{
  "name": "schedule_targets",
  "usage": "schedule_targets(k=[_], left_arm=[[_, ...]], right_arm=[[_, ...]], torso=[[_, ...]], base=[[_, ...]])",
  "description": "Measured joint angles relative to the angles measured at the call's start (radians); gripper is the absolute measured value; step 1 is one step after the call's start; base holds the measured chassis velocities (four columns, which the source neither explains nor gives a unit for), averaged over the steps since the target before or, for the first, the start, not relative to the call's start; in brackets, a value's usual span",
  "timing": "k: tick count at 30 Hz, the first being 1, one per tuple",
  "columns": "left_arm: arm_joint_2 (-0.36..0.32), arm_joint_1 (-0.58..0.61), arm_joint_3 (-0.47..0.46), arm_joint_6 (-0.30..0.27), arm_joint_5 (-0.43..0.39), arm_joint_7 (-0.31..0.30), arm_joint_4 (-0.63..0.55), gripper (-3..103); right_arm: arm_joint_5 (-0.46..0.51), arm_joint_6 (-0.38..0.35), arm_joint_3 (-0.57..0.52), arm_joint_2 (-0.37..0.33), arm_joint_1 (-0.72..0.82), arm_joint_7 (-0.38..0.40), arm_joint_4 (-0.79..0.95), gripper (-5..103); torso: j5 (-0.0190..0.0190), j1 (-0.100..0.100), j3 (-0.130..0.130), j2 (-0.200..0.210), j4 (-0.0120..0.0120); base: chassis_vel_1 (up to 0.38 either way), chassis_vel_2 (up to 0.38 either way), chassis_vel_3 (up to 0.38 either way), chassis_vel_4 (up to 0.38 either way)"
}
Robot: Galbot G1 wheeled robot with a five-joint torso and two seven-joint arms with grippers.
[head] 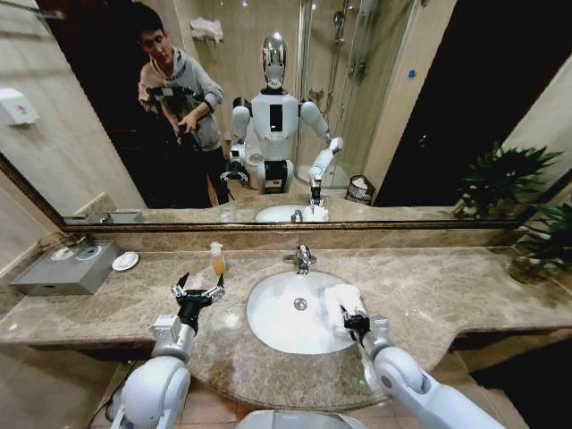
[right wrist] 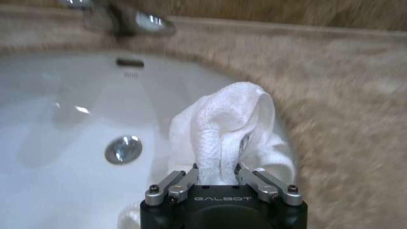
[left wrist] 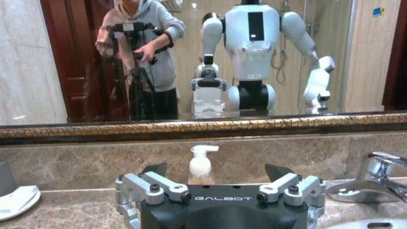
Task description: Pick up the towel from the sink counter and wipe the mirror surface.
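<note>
The white towel [head: 343,298] hangs bunched at the right rim of the oval basin [head: 277,322], and my right gripper [head: 350,319] is shut on it. In the right wrist view the towel [right wrist: 222,129] rises from between the closed fingers [right wrist: 181,180], over the basin's edge. My left gripper [head: 198,288] stands open above the sink counter [head: 116,304] left of the basin, its fingers [left wrist: 156,168] spread with nothing between them. The mirror surface [head: 375,116] spans the wall behind the counter and reflects the robot; it also shows as the mirror [left wrist: 267,62] in the left wrist view.
A chrome faucet [head: 302,258] stands behind the basin. A soap pump bottle [head: 217,257] sits left of it. Farther left lie a small round white dish [head: 125,261] and a grey tray [head: 55,268]. A potted plant [head: 545,241] occupies the right end.
</note>
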State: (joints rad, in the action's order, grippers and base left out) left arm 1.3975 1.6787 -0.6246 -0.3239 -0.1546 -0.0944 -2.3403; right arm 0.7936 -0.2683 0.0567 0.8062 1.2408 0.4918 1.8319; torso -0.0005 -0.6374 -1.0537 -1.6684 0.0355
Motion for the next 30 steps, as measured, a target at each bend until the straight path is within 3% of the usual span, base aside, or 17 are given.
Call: schedule_targets(k=[10, 12, 14, 18, 22, 26, 29, 30], left_arm=[[0.000, 0.000, 0.000, 0.000, 0.000, 0.000, 0.000, 100], [0.000, 0.000, 0.000, 0.000, 0.000, 0.000, 0.000, 100], [0.000, 0.000, 0.000, 0.000, 0.000, 0.000, 0.000, 100], [0.000, 0.000, 0.000, 0.000, 0.000, 0.000, 0.000, 100], [0.000, 0.000, 0.000, 0.000, 0.000, 0.000, 0.000, 100], [0.000, 0.000, 0.000, 0.000, 0.000, 0.000, 0.000, 100], [0.000, 0.000, 0.000, 0.000, 0.000, 0.000, 0.000, 100], [0.000, 0.000, 0.000, 0.000, 0.000, 0.000, 0.000, 100]], right_arm=[[-0.040, 0.005, 0.110, 0.171, -0.140, -0.015, -0.165, 16], [-0.008, -0.026, 0.185, 0.204, -0.208, 0.015, -0.192, 16], [0.018, -0.050, 0.232, 0.201, -0.246, 0.034, -0.198, 16], [0.192, -0.168, 0.425, 0.185, -0.416, 0.143, -0.213, 16], [0.292, -0.234, 0.539, 0.204, -0.539, 0.204, -0.257, 16], [0.351, -0.284, 0.577, 0.204, -0.599, 0.234, -0.283, 16], [0.381, -0.323, 0.571, 0.119, -0.633, 0.232, -0.282, 16], [0.381, -0.323, 0.571, 0.119, -0.633, 0.232, -0.282, 16]], torso=[[0.0002, 0.000, 0.000, 0.000, 0.0005], [0.0003, 0.000, 0.000, 0.000, 0.0004], [0.0003, 0.000, 0.000, 0.000, 0.0003], [0.0002, 0.000, 0.000, 0.000, 0.0005], [0.0004, 0.000, 0.000, 0.000, 0.0006], [0.0008, 0.000, 0.000, 0.000, 0.0010], [0.0005, 0.000, 0.000, 0.000, 0.0004], [0.0005, 0.000, 0.000, 0.000, 0.0004]], base=[[0.000, 0.000, 0.000, 0.000], [0.000, 0.000, 0.000, 0.000], [0.000, 0.000, 0.000, 0.000], [0.000, 0.000, 0.000, 0.000], [0.000, 0.000, 0.000, 0.000], [0.000, 0.000, 0.000, 0.000], [0.000, 0.000, 0.000, 0.000], [0.000, 0.000, 0.000, 0.000]])
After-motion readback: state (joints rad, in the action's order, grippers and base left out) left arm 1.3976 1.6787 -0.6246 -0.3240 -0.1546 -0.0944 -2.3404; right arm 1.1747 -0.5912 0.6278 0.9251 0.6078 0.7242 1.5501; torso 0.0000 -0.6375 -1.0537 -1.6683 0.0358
